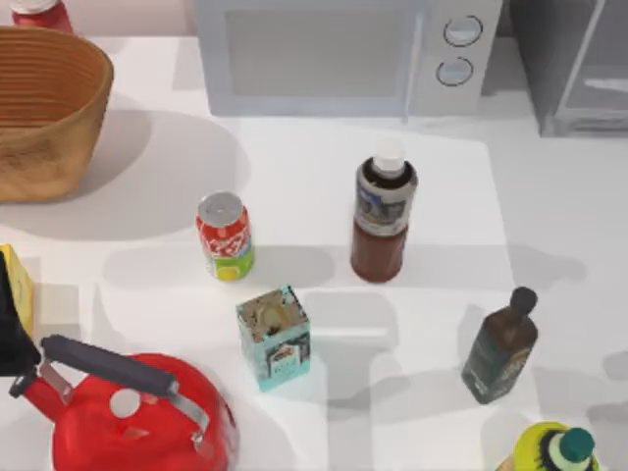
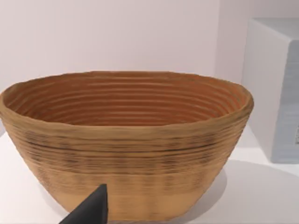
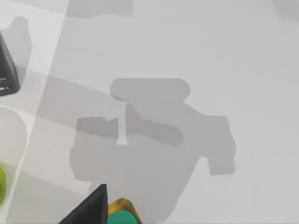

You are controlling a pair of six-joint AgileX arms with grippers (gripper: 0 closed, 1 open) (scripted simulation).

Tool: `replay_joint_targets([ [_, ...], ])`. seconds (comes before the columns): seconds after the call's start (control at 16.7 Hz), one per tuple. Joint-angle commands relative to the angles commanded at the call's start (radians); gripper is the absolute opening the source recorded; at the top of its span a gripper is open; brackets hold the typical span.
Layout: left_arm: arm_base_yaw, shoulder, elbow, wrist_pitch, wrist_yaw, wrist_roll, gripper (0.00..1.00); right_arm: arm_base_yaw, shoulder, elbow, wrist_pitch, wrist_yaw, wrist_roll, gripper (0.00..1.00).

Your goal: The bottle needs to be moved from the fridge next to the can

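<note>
The bottle (image 1: 385, 211), with a white cap, grey-blue label and reddish-brown contents, stands upright on the white table in the top view's middle. The red can (image 1: 226, 235) stands upright to its left, about a can's height away. The grey fridge (image 1: 579, 64) sits at the back right corner, with nothing visible inside it from here. A dark part of my left gripper (image 2: 91, 212) faces a woven basket. A dark part of my right gripper (image 3: 88, 209) hangs over bare table beside a teal-capped bottle.
A white microwave (image 1: 343, 54) stands at the back. A woven basket (image 1: 44, 108) is at the back left and a red kettle (image 1: 137, 412) at the front left. A teal carton (image 1: 275, 339) stands in front of the can. A dark bottle (image 1: 500, 348) and a yellow bottle (image 1: 554, 451) stand at the front right.
</note>
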Motion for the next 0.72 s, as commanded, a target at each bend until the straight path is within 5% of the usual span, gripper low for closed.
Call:
replay_joint_targets([
  [0.42,0.000,0.000,0.000,0.000,0.000,0.000,1.00,-0.696,0.805,0.231,-0.001,-0.340,-0.863,1.00],
  [0.72,0.000,0.000,0.000,0.000,0.000,0.000,1.00,-1.094,1.273,0.361,-0.027,-0.509,-1.281,1.00],
])
